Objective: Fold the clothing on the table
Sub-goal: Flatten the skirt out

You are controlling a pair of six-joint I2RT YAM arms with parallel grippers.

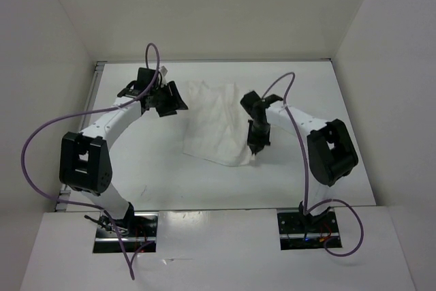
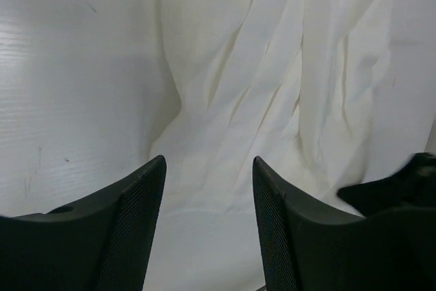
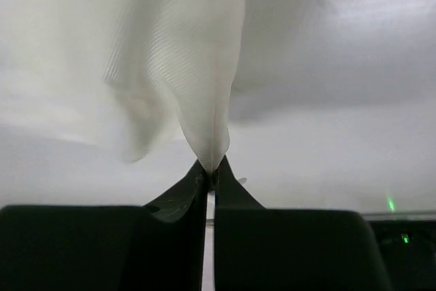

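**Fold barely begun: one corner pinched, the other side not yet gripped**

The left gripper [image 1: 165, 100] hangs at the far left edge of the cloth [image 1: 214, 122]. Its jaws stand apart, and its wrist view shows only bare table [image 1: 334, 100] and creased fabric under the gap, with nothing caught between the fingers. It does not touch the cloth but hovers well above it.

The cloth lies mid-table between the two arms, spread in one rumpled sheet with long pleat-like creases running along it. No clean fold line shows, and no edge is laid over another as far as the overhead view gives, so I judge that no fold is made yet.

The right gripper [image 1: 256, 148] is down at the cloth's near right corner. Its jaws are pressed together on a thin tuck of fabric, which rises from the fingertips in its wrist view.

What seems done: the right-hand grasp. What seems left: a left-hand grasp, carrying an edge across, laying it flat, and any further folds. The fabric is thin and limp, so the pinched corner may slip or drag the whole sheet.
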